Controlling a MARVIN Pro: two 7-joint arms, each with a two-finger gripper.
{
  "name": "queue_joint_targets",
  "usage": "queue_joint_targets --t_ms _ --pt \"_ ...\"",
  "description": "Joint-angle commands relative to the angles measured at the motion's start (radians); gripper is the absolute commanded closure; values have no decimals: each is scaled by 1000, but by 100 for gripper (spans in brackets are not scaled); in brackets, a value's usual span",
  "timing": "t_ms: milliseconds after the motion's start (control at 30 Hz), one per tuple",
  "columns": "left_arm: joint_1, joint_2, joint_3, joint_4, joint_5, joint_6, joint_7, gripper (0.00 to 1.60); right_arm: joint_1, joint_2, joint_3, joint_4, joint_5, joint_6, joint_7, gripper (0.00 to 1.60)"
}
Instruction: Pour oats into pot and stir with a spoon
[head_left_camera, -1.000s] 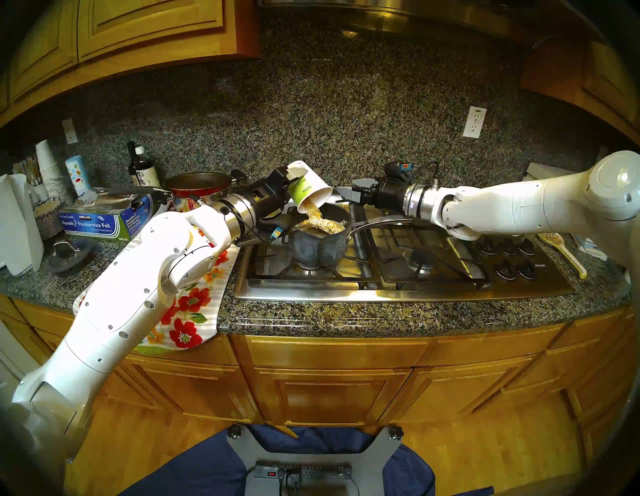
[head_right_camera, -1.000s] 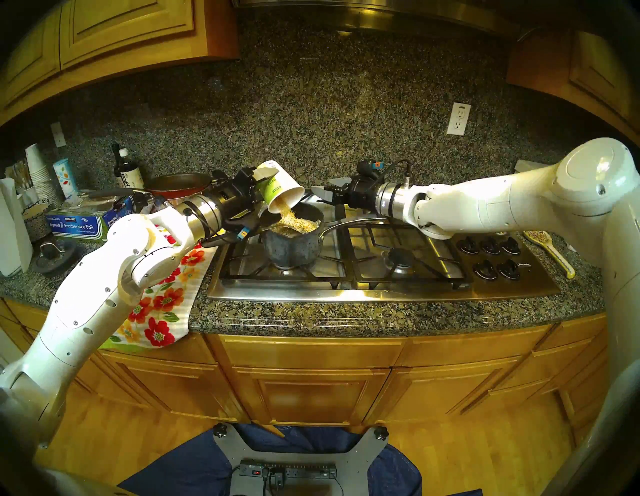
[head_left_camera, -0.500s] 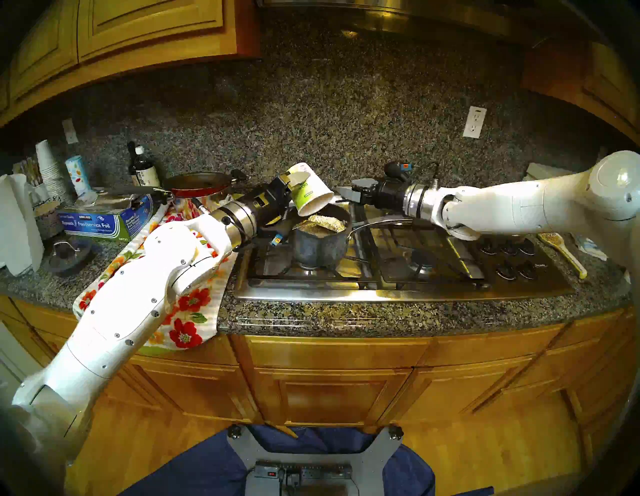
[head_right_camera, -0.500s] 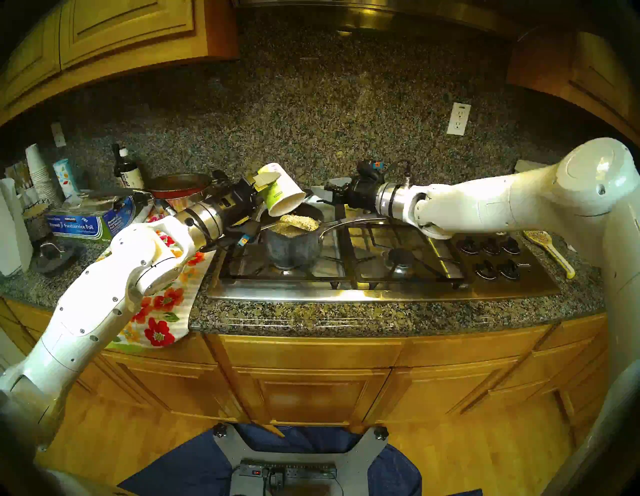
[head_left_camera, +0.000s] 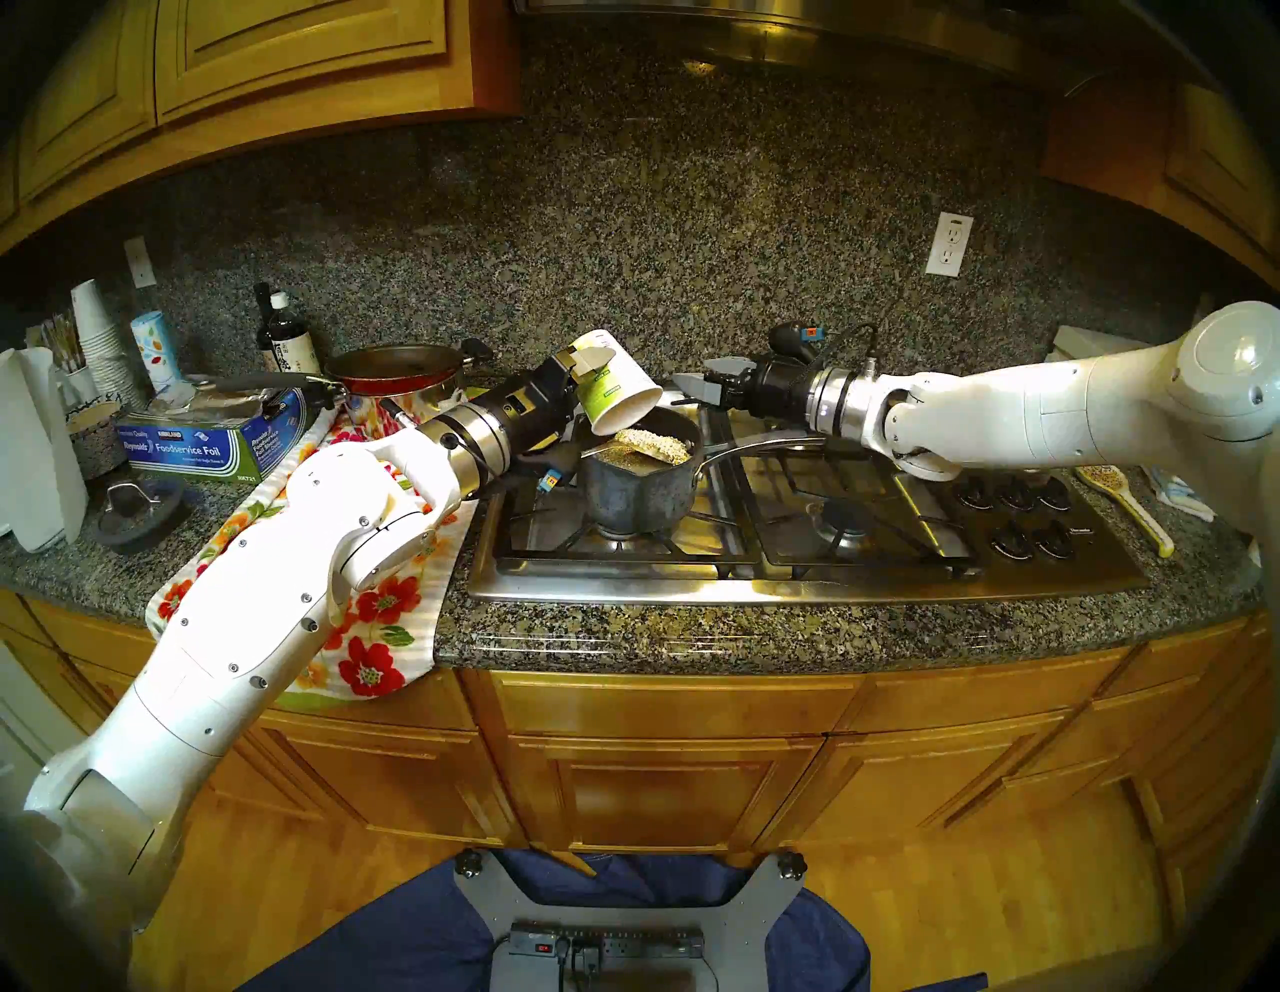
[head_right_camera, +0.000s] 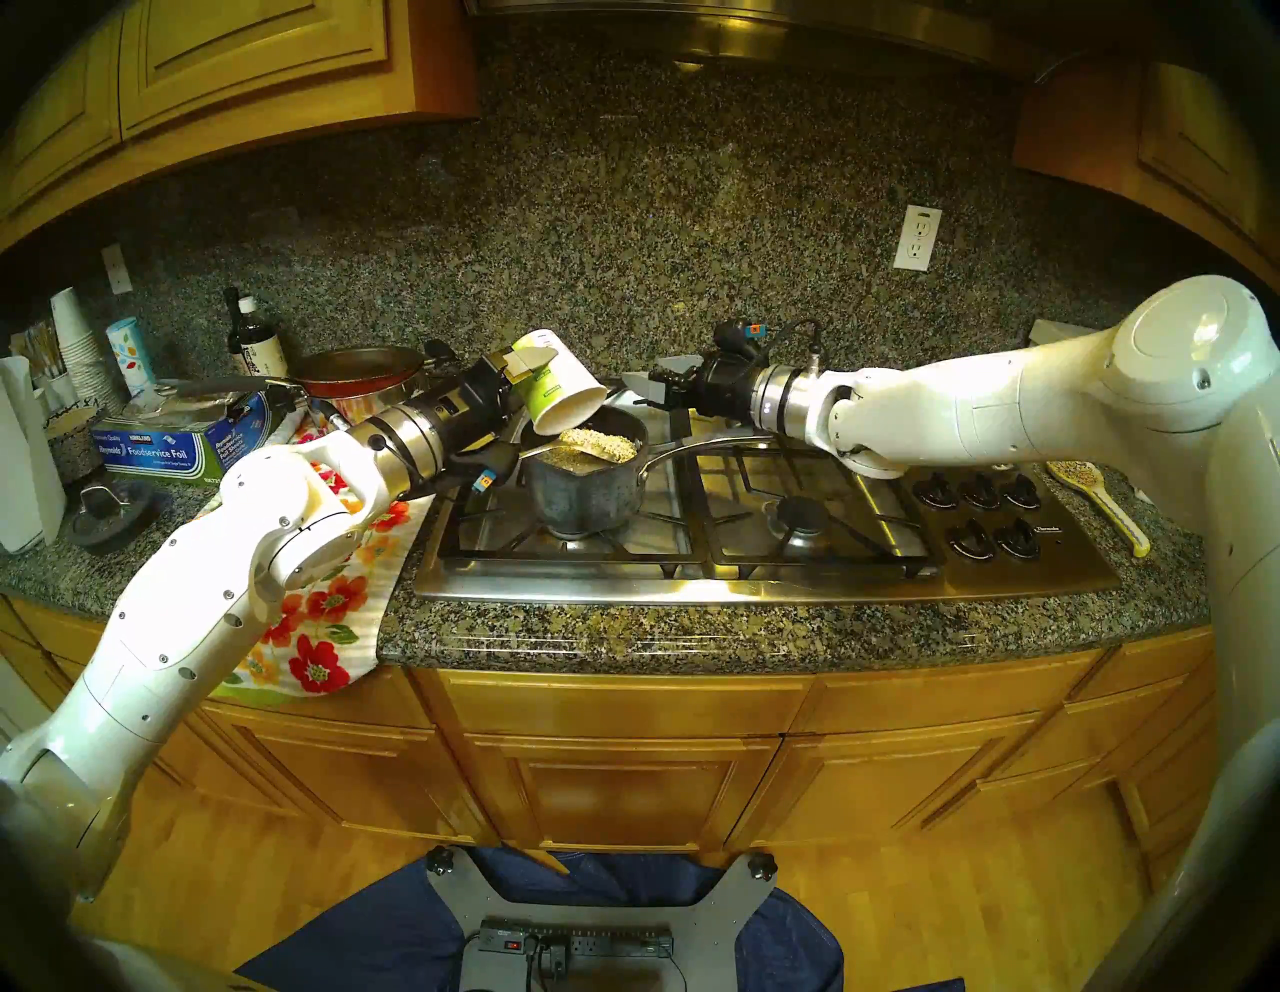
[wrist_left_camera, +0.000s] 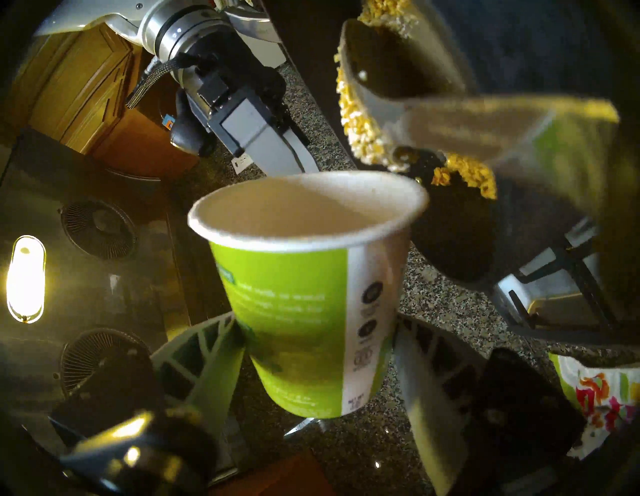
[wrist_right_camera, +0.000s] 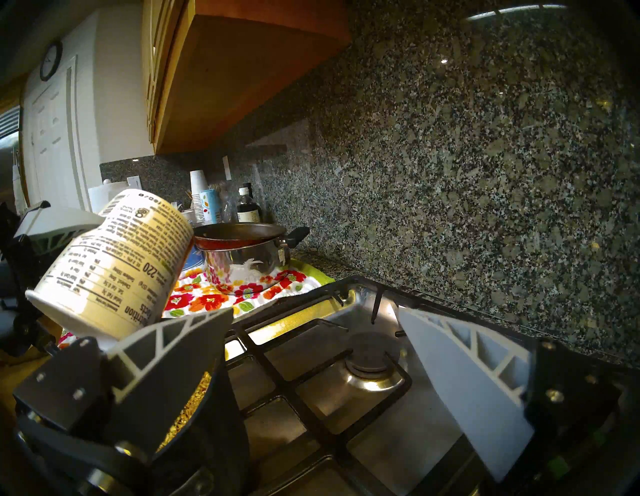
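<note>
My left gripper (head_left_camera: 594, 377) is shut on the white and green paper cup (head_left_camera: 620, 391), which is tipped mouth-down over the left rim of the dark grey pot (head_left_camera: 637, 499) on the front left burner. In the left wrist view the cup (wrist_left_camera: 301, 277) is empty inside. Pale oats (head_left_camera: 658, 447) lie heaped in the pot and on the bowl of the spoon (head_left_camera: 602, 450). The spoon rests across the pot's rim, its black handle pointing left under my left wrist. My right gripper (head_left_camera: 692, 384) hovers open just behind and right of the pot, holding nothing.
The pot's silver handle (head_left_camera: 755, 443) points right over the stove grates. A red frying pan (head_left_camera: 395, 367) sits on a steel pot behind my left wrist. A foil box (head_left_camera: 208, 443), floral towel (head_left_camera: 374, 623) and stacked cups (head_left_camera: 97, 339) are left; a yellow spoon rest (head_left_camera: 1122, 499) right.
The stream of oats from the cup into the pot has stopped. The left arm shifted only slightly, with the cup still tipped over the pot. The right arm stayed still.
</note>
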Motion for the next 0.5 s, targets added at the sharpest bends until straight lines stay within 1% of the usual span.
queue_joint_targets --t_ms 0,33,100,133,200,300,333,367,467 --pt "-121 -39 -69 -10 -23 -11 -26 86 30 -1 14 8 1 -4 2 0" --pt "-112 -46 -86 -17 -22 -15 -32 86 30 -1 14 8 1 -4 2 0" --pt "-147 -48 -80 -6 -28 -25 -47 86 30 -1 14 8 2 -4 2 0" --pt "-130 -59 -101 -15 -24 -33 -53 86 30 -1 14 8 2 -4 2 0" --pt "-159 -58 -95 -6 -34 -45 -70 87 30 -1 14 8 2 -4 2 0" --pt "-176 -64 -109 -8 -51 -65 -101 87 30 -1 14 8 2 -4 2 0" --pt "-191 -63 -106 -2 -71 -70 -121 87 30 -1 14 8 2 -4 2 0" --pt "-183 -66 -120 -6 -66 -74 -124 87 30 -1 14 8 2 -4 2 0" --pt "-215 -64 -123 12 -99 -83 -171 87 31 -1 14 8 2 -4 3 0"
